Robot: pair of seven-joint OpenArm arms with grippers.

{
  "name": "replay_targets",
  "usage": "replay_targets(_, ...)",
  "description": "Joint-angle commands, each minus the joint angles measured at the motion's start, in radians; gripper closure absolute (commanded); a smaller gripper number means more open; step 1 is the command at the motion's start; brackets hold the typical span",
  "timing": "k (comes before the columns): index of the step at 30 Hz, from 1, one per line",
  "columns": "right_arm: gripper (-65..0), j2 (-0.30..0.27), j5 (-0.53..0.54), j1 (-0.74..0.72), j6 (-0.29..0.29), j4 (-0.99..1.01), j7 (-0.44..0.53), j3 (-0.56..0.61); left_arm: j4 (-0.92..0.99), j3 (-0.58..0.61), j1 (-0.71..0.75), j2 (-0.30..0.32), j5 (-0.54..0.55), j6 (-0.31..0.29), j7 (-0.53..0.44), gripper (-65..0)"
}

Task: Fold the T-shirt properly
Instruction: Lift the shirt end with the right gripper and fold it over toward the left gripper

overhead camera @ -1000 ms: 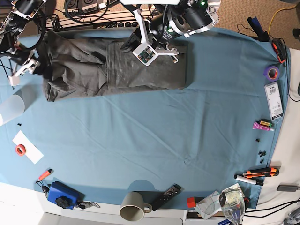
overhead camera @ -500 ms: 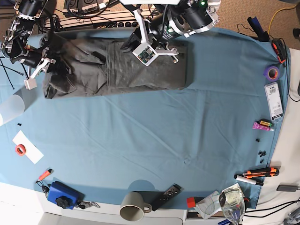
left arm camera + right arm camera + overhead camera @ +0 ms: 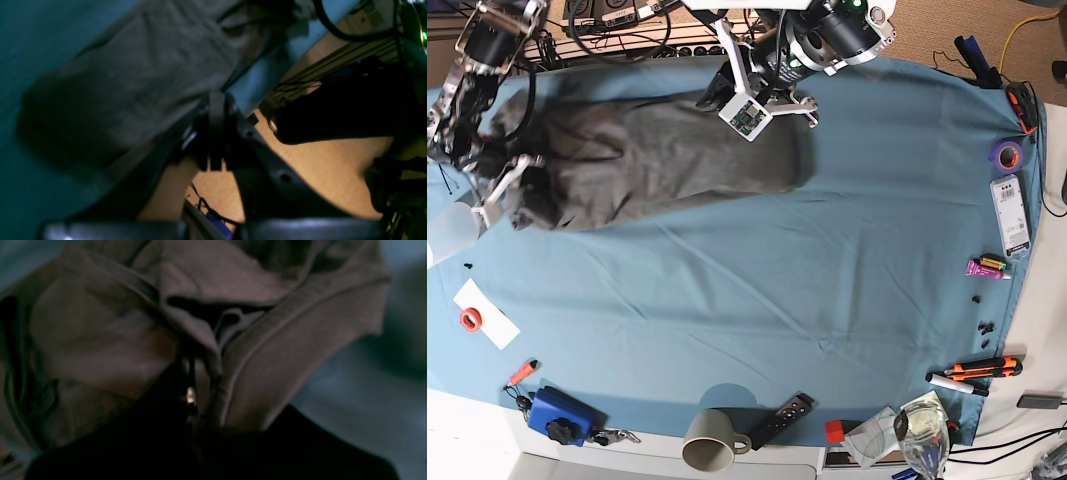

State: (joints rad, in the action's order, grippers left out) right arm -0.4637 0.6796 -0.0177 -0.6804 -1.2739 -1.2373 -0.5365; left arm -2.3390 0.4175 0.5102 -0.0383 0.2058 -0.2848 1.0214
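Note:
The dark grey T-shirt lies stretched in a long band across the far part of the blue cloth. My left gripper is at its far edge near the middle. In the left wrist view its jaws are pressed together, and grey T-shirt fabric lies below them. My right gripper is at the shirt's left end. The right wrist view shows it shut on a bunched hem of the T-shirt, with folds hanging around the dark fingers.
The blue table cloth covers the table. A white cup stands just left of the shirt's end. A grey mug, a remote and a blue box are along the near edge. Purple tape and pens lie at the right.
My right gripper has closed on the shirt's left end and pulled it leftward and nearer. The shirt still lies in one long band.

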Motion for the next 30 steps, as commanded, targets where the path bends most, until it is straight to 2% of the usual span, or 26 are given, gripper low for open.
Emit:
replay_targets(1, 0.0, -0.028, -0.086, -0.026, 0.028, -0.002, -0.001, -0.008, -0.017, 0.005, 0.006, -0.008, 0.014, -0.003, -0.018, 0.0)
replay_targets(5, 0.0, -0.051, -0.118, -0.086, 0.043, -0.002, -0.005, -0.008, -0.017, 0.005, 0.008, -0.008, 0.014, -0.004, -0.016, 0.0)
replay_targets(10, 0.0, -0.067, -0.079, -0.092, 0.045, -0.035, -0.096, -0.009, -0.017, 0.005, 0.016, -0.003, 0.015, -0.003, 0.014, 0.0)
replay_targets(13, 0.0, -0.066, 0.044, -0.070, 0.041, -0.108, -0.159, -0.010, -0.017, 0.005, 0.038, 0.013, 0.014, 0.018, 0.023, 0.0)
replay_targets(16, 0.0, -0.065, 0.159, -0.039, 0.042, -0.227, -0.159, -0.010, -0.017, 0.005, 0.061, 0.024, 0.015, 0.026, 0.011, 0.0)
replay_targets(20, 0.0, -0.060, 0.170, 0.004, 0.036, -0.366, -0.159, -0.008, -0.017, 0.005, 0.061, 0.024, 0.014, 0.026, 0.018, 0.0)
replay_targets(22, 0.0, -0.060, 0.209, 0.034, 0.018, -0.398, -0.159, -0.008, -0.017, 0.005, 0.061, 0.024, 0.014, 0.026, 0.018, 0.0)
replay_targets(24, 0.0, -0.060, 0.303, 0.064, -0.014, -0.409, -0.159, -0.008, -0.017, 0.005, 0.061, 0.024, 0.015, 0.026, 0.018, 0.0)
replay_targets(30, 0.0, -0.024, 0.584, 0.084, -0.018, -0.409, -0.159, -0.007, -0.017, 0.005, 0.061, 0.024, 0.034, 0.025, 0.017, 0.0)
